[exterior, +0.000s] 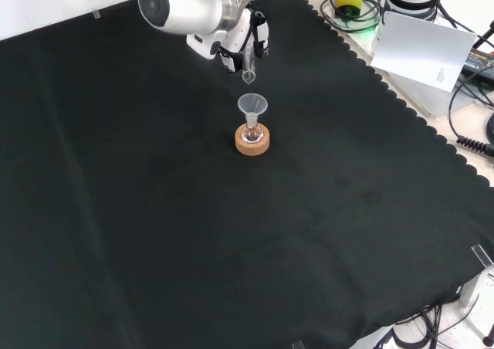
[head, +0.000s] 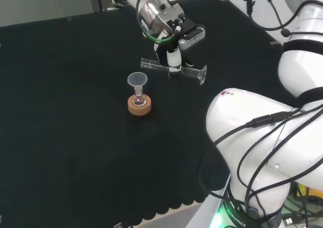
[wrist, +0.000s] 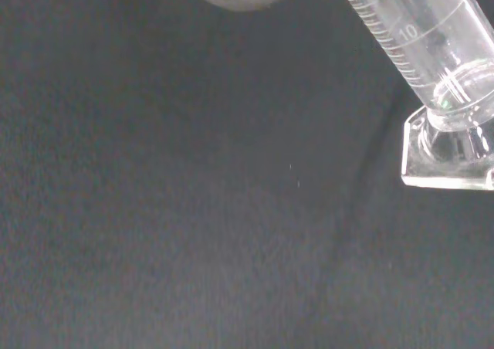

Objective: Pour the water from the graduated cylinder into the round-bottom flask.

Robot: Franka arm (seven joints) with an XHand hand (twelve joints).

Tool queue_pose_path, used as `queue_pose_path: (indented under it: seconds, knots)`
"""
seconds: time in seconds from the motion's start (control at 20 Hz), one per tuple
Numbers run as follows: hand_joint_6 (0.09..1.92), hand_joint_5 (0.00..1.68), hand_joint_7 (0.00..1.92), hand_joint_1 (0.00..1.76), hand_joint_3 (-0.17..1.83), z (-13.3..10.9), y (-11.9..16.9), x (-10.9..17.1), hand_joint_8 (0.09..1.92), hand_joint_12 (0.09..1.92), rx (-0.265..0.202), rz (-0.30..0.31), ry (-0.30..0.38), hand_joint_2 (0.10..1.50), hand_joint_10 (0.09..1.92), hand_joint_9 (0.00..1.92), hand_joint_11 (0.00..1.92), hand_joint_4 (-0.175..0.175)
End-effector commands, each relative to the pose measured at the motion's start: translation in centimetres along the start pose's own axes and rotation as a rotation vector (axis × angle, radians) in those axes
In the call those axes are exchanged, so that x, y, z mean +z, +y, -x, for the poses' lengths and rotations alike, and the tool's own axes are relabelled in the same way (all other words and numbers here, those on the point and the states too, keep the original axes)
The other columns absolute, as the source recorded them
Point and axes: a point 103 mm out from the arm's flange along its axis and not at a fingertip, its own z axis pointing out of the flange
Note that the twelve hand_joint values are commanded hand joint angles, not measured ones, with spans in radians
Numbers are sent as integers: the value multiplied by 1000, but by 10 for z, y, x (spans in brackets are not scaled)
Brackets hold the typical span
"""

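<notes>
Glass graduated cylinder [head: 174, 70] is held almost level above the cloth, with the hand [head: 174, 56] curled round its middle; in the head view the flat foot sticks out to the right and the spouted mouth [head: 202, 75] to the left. Front view has the tube [exterior: 248, 65] hanging just above and a little far of the funnel [exterior: 252, 103], which sits in the neck of the small round-bottom flask [exterior: 251, 135] on its cork ring [exterior: 252, 141]. The wrist view gives the clear wall with printed marks and the hexagonal foot [wrist: 448, 152] close up; water level inside is hard to make out (too clear to call). Handling judgement: thin rigid glass, light, smooth and likely slippery against the fingers, and brittle if it knocks the funnel rim or drops on the bench. A mid-barrel hold like this one looks sensible, since it leaves both ends free and lets the wrist tip the spout. The flask looks tiny and top-heavy with the funnel on, so I'd guess a nudge could topple it off the ring. The black cloth [exterior: 154, 225] around it is bare.
</notes>
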Motion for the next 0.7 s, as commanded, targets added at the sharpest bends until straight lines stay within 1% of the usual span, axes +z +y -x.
queue_pose_path:
  seconds: [0.05, 0.1, 0.25, 0.4, 0.5, 0.6, 0.7]
  knots:
    - [1011, 966, 1005, 1261, -1, 3, 3, -2, 1001, 724, -78, 187, 6, 1114, 87, 1501, 1333, -175]
    - [1010, 966, 1005, 1261, -1, 4, 4, -2, 1001, 723, -89, 221, 17, 1114, 87, 1501, 1333, -175]
    - [1009, 967, 1005, 1261, -1, 6, 6, -1, 999, 720, -103, 272, 36, 1113, 87, 1501, 1333, -175]
    - [1008, 967, 1006, 1261, -1, 13, 10, 2, 999, 718, -121, 330, 85, 1113, 87, 1501, 1333, -175]
    - [1008, 967, 1006, 1261, -1, 16, 11, 3, 998, 717, -125, 352, 105, 1113, 87, 1501, 1333, -175]
    - [1007, 968, 1006, 1261, -1, 21, 13, 4, 998, 716, -130, 392, 137, 1113, 87, 1501, 1334, -175]
    - [1007, 968, 1006, 1261, -1, 29, 15, 6, 998, 714, -148, 441, 180, 1113, 87, 1501, 1334, -175]
